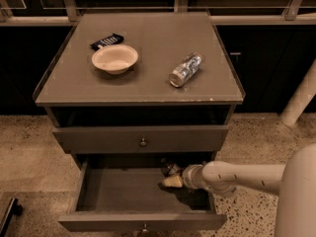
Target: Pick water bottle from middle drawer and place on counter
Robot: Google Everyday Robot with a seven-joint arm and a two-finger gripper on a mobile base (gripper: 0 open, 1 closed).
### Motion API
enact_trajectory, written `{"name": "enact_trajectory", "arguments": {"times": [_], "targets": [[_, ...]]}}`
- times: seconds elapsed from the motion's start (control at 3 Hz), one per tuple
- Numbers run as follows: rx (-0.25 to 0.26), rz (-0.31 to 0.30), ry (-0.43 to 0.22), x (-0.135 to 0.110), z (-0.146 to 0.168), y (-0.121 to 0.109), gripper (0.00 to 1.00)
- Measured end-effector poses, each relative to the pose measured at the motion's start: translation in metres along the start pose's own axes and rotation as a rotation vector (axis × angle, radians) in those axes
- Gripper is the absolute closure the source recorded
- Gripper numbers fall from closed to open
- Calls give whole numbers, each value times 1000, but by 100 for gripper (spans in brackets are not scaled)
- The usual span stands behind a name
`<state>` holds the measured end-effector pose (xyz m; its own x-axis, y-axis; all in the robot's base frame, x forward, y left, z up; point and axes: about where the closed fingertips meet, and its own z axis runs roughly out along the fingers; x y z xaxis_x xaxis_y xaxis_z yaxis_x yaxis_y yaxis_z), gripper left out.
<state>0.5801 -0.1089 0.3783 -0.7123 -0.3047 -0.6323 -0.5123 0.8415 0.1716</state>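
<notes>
My gripper [172, 176] is inside the open middle drawer [123, 191], at its back right, low over the bare grey floor. My pale arm [237, 177] reaches in from the right over the drawer's side. A small dark shiny shape [170, 168] sits right at the gripper tip; I cannot tell whether it is the slim water bottle with the red-and-white label. The counter [143, 83] is the grey-brown cabinet top above.
On the counter lie a silvery can [185, 69] on its side, a pale bowl [114, 58] and a dark packet [106, 41] behind it. The drawer above [143, 139] is shut. A pale post [301, 95] stands at the right.
</notes>
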Motion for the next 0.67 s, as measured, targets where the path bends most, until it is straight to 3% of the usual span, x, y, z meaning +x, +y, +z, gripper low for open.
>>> {"name": "enact_trajectory", "arguments": {"times": [0.67], "targets": [[0,0,0,0,0,0,64]]}}
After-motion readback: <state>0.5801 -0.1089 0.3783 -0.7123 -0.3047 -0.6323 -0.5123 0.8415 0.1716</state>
